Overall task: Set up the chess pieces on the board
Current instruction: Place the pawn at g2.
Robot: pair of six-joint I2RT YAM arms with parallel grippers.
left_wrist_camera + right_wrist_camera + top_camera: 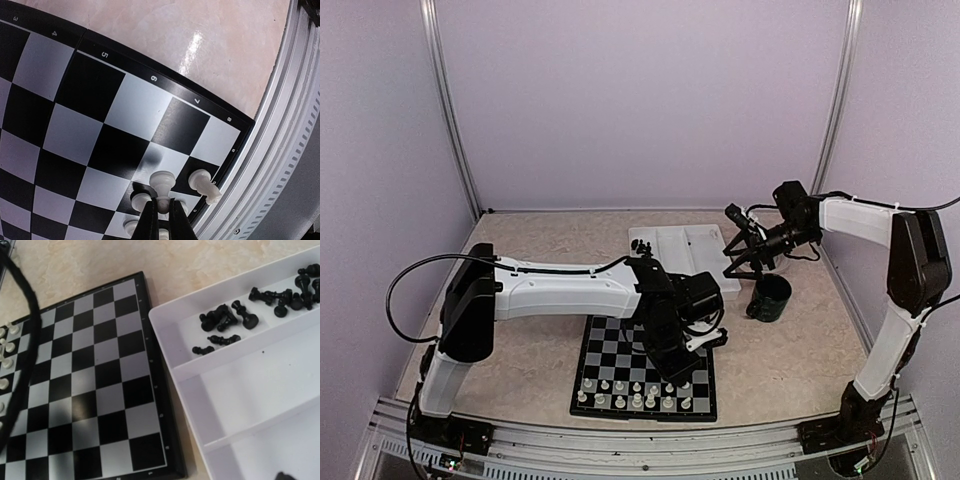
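Gripping white piece (pixel 163 179) | left tool (pixel 162 206) tips | over board (pixel 100 125) corner squares

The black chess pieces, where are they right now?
In the right wrist view, the black chess pieces lie jumbled in the upper part of the white tray, just right of the board.

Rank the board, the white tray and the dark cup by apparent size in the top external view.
1. board
2. white tray, partly covered and farther from the camera, so the gap is unsure
3. dark cup, clearly smallest
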